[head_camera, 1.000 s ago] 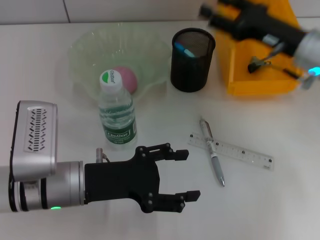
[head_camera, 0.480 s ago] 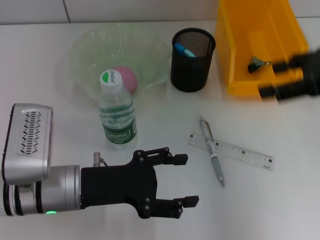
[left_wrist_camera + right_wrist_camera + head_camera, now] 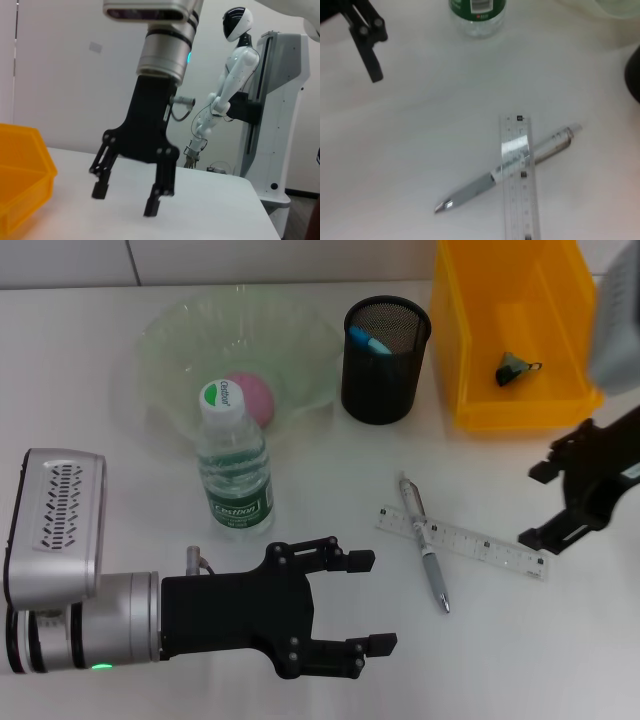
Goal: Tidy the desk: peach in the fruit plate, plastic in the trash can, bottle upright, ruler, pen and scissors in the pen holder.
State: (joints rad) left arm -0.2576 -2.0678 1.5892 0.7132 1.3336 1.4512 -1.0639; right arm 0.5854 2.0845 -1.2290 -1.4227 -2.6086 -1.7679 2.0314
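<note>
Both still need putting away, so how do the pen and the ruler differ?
The pen is round, silvery and opaque; the ruler is flat, clear and marked. The ruler lies across the pen, on top. Both lie flat on the desk, outside the pen holder.

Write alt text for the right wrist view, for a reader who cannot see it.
A clear ruler lies across a silver pen on a white desk. The base of a water bottle and the left gripper's black fingers appear farther off.
</note>
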